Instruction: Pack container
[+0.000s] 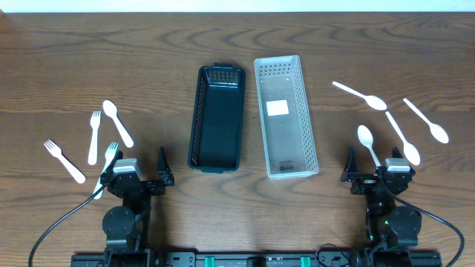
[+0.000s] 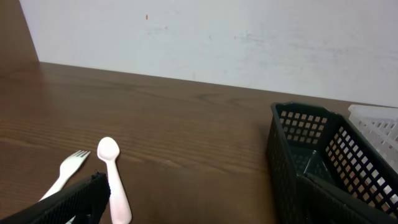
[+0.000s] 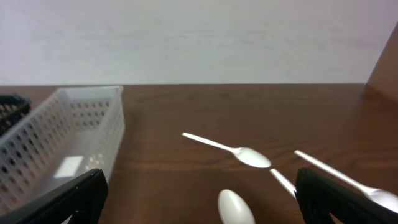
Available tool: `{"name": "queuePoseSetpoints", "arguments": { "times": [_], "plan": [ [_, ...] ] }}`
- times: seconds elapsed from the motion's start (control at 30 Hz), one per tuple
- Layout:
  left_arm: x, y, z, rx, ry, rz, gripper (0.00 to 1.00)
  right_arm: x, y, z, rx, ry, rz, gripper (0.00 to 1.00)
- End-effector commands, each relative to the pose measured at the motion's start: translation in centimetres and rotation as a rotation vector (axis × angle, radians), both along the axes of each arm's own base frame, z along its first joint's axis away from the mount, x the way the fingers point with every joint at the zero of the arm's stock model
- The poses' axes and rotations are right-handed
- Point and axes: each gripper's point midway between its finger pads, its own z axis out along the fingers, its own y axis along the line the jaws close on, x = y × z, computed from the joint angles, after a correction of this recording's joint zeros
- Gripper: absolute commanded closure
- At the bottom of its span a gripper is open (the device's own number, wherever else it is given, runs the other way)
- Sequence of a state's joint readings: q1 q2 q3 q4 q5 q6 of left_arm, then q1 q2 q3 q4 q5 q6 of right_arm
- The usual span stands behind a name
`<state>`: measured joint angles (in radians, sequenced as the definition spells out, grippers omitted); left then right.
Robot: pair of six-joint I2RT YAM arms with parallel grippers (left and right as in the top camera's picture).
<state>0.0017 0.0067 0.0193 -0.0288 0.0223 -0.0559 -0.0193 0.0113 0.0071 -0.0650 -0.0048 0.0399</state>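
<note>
Left gripper point(image 1: 134, 166) and right gripper point(image 1: 375, 165) sit at the near edge of the wooden table point(image 1: 237, 44), each with its fingers spread wide and holding nothing. Just ahead of the right gripper lies the nearest spoon point(image 1: 368, 142), bowl pointing away and handle running back toward the fingers, so its long axis nearly follows the reach. 3 more spoons point(image 1: 404, 141) lie ahead and to its right. The clear basket point(image 1: 286, 115) stands ahead-left of it, with the black basket point(image 1: 217, 119) just beyond. Both run lengthwise and hold no cutlery. Ahead-left of the left gripper are 3 forks point(image 1: 94, 137) and 1 lone spoon point(image 1: 117, 122). Bare wood around every piece leaves room to come down.
</note>
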Motion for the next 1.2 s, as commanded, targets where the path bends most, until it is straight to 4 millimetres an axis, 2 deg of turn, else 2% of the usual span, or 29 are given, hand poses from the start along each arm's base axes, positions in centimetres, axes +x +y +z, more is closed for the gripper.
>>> {"name": "queuePoseSetpoints", "arguments": {
  "times": [0.0, 0.1, 0.17, 0.27, 0.43, 0.57, 0.7, 0.87, 1.03, 1.07, 1.1, 1.17],
  "plan": [
    [-0.1, 0.5, -1.8, -0.006, 0.057, 0.031, 0.02, 0.0, -0.3, 0.0, 0.095, -0.005, -0.019, 0.01],
    [-0.1, 0.5, -1.7, -0.031, 0.052, 0.034, 0.02, 0.0, 0.8, -0.1, 0.180, 0.006, 0.037, 0.01],
    [-0.1, 0.5, -1.1, -0.155, 0.031, 0.046, 0.02, -0.1, 1.9, 0.4, 0.201, 0.002, 0.097, 0.01],
    [-0.2, -1.0, 0.8, -0.232, 0.019, -0.030, 0.02, -0.3, 2.0, 2.4, 0.194, -0.013, 0.109, 0.01],
    [0.0, -1.0, 5.1, -0.196, 0.049, -0.033, 0.02, 0.7, 1.8, 6.0, 0.092, 0.029, 0.104, 0.01],
    [1.6, -1.0, 7.9, -0.134, 0.173, -0.033, 0.02, 3.6, 1.8, 7.8, 0.070, 0.180, 0.103, 0.01],
    [4.1, -1.0, 8.9, -0.126, 0.370, -0.024, 0.02, 7.5, 1.7, 9.0, 0.082, 0.373, 0.097, 0.01],
    [6.7, -1.0, 8.5, -0.129, 0.653, -0.006, 0.02, 11.5, 1.6, 8.6, 0.008, 0.645, 0.128, 0.01],
    [9.8, -1.0, 7.4, -0.124, 0.765, -0.002, 0.02, 14.4, 2.2, 7.4, 0.042, 0.802, 0.165, 0.01],
    [10.2, -1.0, 6.9, -0.124, 0.774, -0.001, 0.02, 14.9, 2.5, 6.9, 0.052, 0.812, 0.182, 0.09],
    [10.6, -1.0, 6.3, -0.123, 0.789, 0.000, 0.02, 15.3, 2.6, 6.5, 0.057, 0.819, 0.188, 0.26],
    [11.1, -1.0, 5.0, -0.117, 0.824, -0.002, 0.03, 15.6, 2.6, 5.2, 0.061, 0.855, 0.189, 0.49]
  ]
}}
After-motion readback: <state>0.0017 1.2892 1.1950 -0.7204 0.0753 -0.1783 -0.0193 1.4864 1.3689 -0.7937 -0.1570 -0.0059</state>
